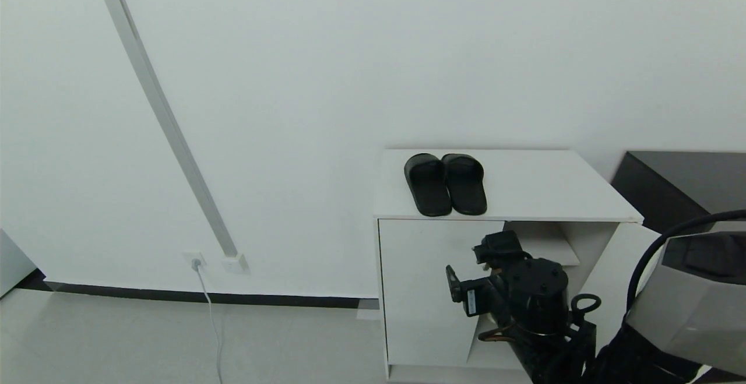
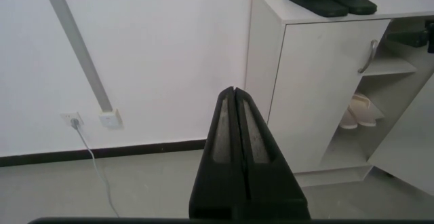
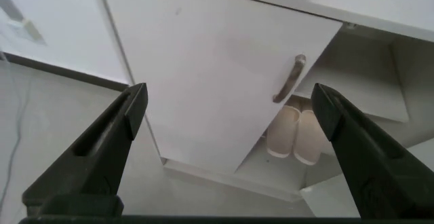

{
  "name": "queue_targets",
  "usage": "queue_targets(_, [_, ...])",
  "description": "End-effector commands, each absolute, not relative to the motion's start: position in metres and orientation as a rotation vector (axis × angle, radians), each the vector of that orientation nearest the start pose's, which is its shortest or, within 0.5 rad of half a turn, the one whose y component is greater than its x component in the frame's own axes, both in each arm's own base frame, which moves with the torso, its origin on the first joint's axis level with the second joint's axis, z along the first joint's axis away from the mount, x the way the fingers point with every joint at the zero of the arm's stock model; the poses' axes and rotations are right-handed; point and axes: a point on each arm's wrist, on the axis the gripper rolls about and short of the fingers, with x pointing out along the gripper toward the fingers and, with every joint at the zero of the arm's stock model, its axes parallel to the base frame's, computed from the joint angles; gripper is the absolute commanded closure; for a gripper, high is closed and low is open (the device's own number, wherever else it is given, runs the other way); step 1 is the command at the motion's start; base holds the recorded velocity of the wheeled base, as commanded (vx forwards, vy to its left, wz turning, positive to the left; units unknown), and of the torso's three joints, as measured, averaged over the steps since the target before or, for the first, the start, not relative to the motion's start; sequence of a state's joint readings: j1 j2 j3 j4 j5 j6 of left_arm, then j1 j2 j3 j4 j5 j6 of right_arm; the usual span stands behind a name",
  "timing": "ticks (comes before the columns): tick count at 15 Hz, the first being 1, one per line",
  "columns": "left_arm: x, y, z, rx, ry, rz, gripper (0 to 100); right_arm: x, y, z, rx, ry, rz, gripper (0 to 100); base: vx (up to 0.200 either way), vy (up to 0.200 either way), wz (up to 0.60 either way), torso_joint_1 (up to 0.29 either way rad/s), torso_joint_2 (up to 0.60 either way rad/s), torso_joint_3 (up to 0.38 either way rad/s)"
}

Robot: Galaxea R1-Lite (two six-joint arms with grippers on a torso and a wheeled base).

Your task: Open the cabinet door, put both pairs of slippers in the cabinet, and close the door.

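Slippers in black (image 1: 446,184), one pair, up on top of the white cabinet (image 1: 536,186), side by side and touching. Near the left end of the top, close to the front edge.

Pale slippers (image 3: 295,134), another pair, down inside the cabinet on the bottom shelf, side by side, in the open half.

Left door (image 1: 431,291) shut, with a curved handle (image 3: 288,79) at its inner edge. Right door (image 1: 612,279) standing open.

Right jaws wide apart, holding nothing, close in front of the shut door and near the handle.

Left jaws pressed tight together, holding nothing, well off to the left of the cabinet, above the floor (image 1: 116,337).

On the wall, a long grey strip (image 1: 163,110) and a socket (image 1: 195,260) with a white cord (image 1: 211,314) hanging down to the floor.
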State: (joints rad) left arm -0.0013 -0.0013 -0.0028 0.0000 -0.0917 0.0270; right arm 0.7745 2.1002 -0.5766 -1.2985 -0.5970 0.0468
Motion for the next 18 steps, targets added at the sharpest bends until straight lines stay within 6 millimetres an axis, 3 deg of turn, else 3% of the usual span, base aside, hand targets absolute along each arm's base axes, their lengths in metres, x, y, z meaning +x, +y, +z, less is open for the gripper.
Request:
queue_targets(1, [-0.023, -0.002, 0.076, 0.028, -0.004, -0.094, 100, 0.252, 0.227, 0.1, -0.048, 0.141, 0.17, 0, 0.0, 0.0, 0.0, 0.0, 0.0, 0.0])
queue_targets(4, [-0.023, -0.002, 0.076, 0.026, -0.004, -0.094, 100, 0.254, 0.231, 0.151, 0.001, 0.174, 0.167, 0, 0.0, 0.0, 0.0, 0.0, 0.0, 0.0])
queue_targets(5, [-0.023, -0.002, 0.076, 0.026, -0.004, -0.094, 100, 0.253, 0.231, 0.153, 0.003, 0.176, 0.167, 0, 0.0, 0.0, 0.0, 0.0, 0.0, 0.0])
queue_targets(6, [-0.023, -0.002, 0.076, 0.025, -0.006, -0.094, 100, 0.247, 0.234, 0.169, 0.031, 0.241, 0.17, 0, 0.0, 0.0, 0.0, 0.0, 0.0, 0.0])
queue_targets(11, [-0.023, -0.002, 0.076, 0.025, -0.004, -0.094, 100, 0.246, 0.235, 0.167, 0.044, 0.265, 0.162, 0, 0.0, 0.0, 0.0, 0.0, 0.0, 0.0])
queue_targets(18, [-0.023, -0.002, 0.076, 0.026, -0.004, -0.094, 100, 0.251, 0.238, 0.15, 0.029, 0.283, 0.155, 0, 0.2, 0.0, 0.0, 0.0, 0.0, 0.002])
